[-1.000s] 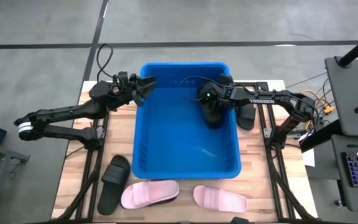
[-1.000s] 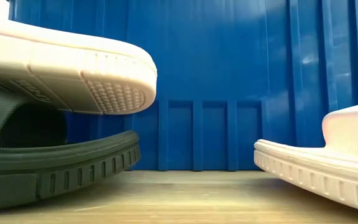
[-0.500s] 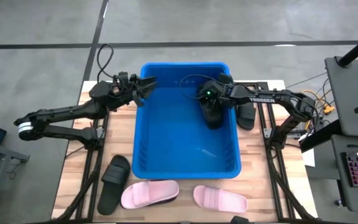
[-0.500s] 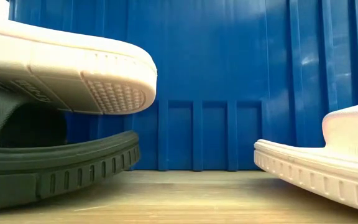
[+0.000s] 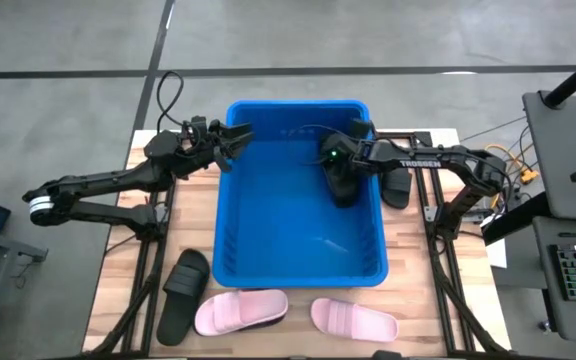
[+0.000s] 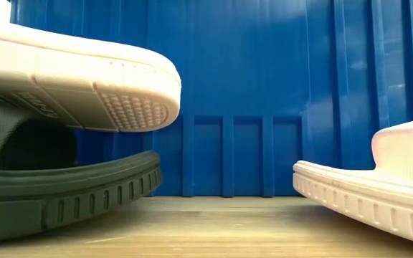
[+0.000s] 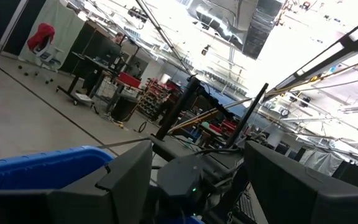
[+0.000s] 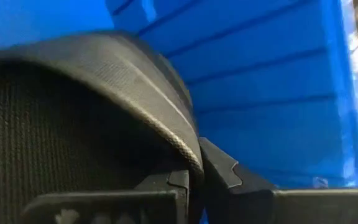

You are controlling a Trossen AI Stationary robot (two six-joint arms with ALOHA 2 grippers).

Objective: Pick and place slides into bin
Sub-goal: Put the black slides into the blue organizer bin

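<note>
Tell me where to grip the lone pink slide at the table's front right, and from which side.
Grip the pink slide across its wide strap, coming straight down from above. It lies flat, sole down and clear of the blue bin, with its strap arching over the footbed, so one finger could slip under the strap. The right gripper is nearer, though it holds a black slide in the bin.

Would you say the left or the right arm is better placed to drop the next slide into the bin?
Right. The right gripper is over the bin, shut on a black slide. The left gripper is at the bin's far left rim, open and empty.
</note>
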